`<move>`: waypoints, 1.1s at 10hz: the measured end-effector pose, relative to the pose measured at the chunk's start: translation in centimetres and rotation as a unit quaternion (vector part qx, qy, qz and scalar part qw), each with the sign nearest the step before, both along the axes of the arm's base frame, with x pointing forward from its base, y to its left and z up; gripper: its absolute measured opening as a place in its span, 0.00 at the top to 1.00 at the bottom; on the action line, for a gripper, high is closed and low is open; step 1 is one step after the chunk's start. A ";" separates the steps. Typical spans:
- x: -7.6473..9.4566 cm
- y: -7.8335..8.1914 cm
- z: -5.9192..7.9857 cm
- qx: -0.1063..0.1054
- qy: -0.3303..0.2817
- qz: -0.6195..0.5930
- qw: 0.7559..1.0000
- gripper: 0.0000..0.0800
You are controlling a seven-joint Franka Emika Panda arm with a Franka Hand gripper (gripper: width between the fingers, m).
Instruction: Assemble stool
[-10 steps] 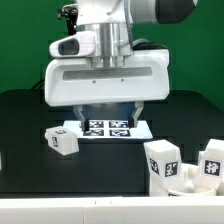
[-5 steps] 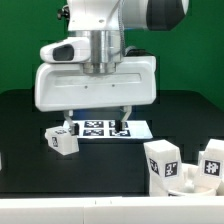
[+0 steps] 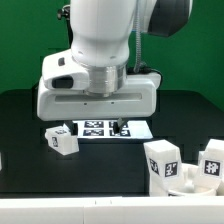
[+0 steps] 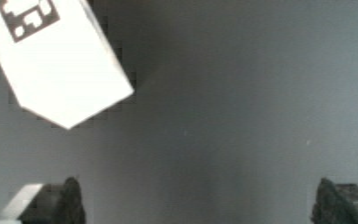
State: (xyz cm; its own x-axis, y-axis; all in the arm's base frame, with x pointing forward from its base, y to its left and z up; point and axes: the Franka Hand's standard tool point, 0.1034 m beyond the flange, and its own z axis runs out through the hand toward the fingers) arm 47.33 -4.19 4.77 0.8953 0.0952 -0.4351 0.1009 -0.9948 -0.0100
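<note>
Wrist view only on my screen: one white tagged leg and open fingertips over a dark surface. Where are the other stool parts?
Observer: Two more sit at the exterior view's right, near the front: the inner leg and the outer leg.
Operator: Anything else there?
Observer: The marker board lies flat on the table, partly hidden by the gripper.
Operator: And my leg?
Observer: That tagged leg lies to the exterior view's left of the marker board.
</note>
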 end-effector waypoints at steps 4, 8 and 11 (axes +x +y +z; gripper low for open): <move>-1.5 -2.2 0.3 -0.007 0.147 0.053 0.988 0.19; -2.8 -2.9 0.2 -0.047 0.214 0.041 0.975 0.19; -3.5 -3.9 -0.8 -0.048 0.230 0.032 0.971 0.19</move>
State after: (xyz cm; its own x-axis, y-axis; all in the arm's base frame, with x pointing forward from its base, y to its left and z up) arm 43.78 -8.10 3.96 0.5973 0.0830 -0.7977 0.1688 -0.9854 0.0239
